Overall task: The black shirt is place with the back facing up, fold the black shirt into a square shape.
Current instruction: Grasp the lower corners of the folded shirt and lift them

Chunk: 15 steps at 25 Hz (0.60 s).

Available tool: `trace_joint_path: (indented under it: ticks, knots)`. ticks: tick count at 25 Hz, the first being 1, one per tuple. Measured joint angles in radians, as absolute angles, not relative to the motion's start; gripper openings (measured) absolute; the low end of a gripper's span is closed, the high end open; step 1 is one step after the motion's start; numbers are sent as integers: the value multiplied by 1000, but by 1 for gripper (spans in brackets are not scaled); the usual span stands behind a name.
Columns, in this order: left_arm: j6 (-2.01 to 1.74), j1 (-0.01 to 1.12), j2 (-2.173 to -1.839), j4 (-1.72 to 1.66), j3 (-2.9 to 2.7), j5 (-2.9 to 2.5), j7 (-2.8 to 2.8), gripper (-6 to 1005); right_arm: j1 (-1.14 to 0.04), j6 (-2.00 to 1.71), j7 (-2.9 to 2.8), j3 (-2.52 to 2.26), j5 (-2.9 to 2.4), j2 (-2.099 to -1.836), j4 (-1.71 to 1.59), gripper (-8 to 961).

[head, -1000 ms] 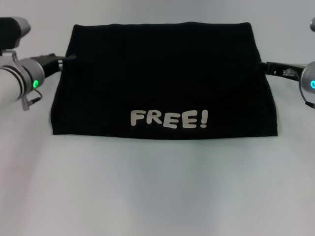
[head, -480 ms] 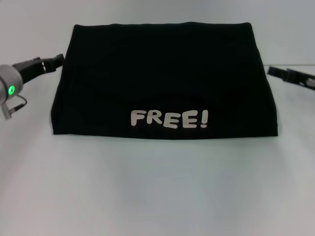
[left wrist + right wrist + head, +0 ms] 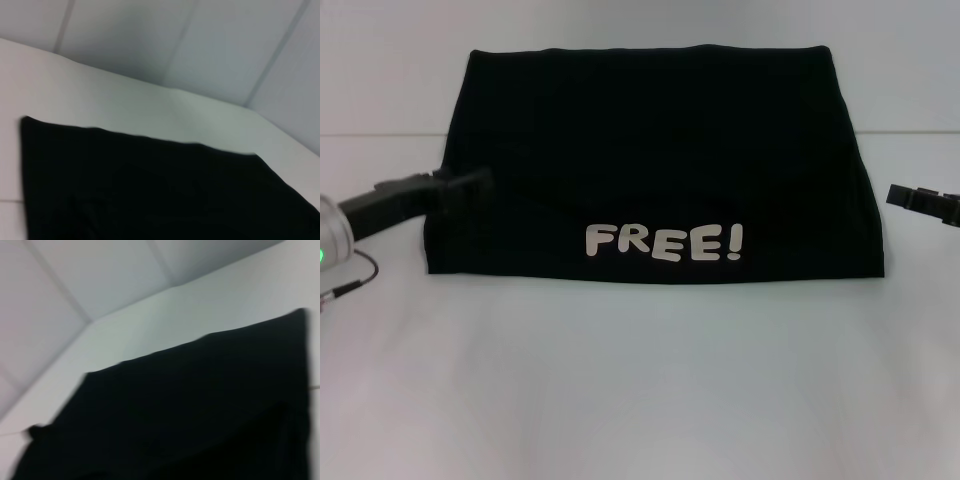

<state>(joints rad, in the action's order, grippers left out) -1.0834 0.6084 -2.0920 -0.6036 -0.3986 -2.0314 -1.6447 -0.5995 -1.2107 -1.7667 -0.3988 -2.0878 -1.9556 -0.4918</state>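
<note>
The right pincer [image 3: 900, 194] is mostly cut off at the edge.

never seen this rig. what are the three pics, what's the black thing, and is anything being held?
It is a two-armed robot at a white table. The wide picture comes from a camera on its head, looking forward and down. The other two come from cameras on its wrists, looking across the cloth at a low angle.

The black thing is the black shirt, folded into a wide flat rectangle with white "FREE!" lettering near the front edge. Both wrist views show the same black cloth on the table with a pale wall behind.

The dark prongs at the sides are the grippers. The left gripper reaches in over the shirt's left edge. The right gripper sits off the right edge, clear of the cloth. The left one is not pinching the fabric; nothing is lifted.
</note>
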Motion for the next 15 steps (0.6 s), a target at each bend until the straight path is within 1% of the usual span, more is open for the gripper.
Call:
trace_joint_path:
  ticks: [2,5,10,15]
  knots:
    - [-1119,593,-2094,-625,-407,-2064,-1655,708,-596,-1290,-1765,-399,-2088,-1942,-494,624]
    - [-1136,590,-2093,-642,-406,-2146,-1737,709,-594,-1366,-1766,-394,-2087,-1935,-499,625]
    - [-1108,595,-2092,-645,-415,-2215,-1933,708,-602,-1376,-1775,-392,-2076,-1944,-500,625]
    - [-975,597,-2094,-632,-440,-2253,-2031,709,-610,-1352,-1773,-391,-2066,-1950,-500,625]
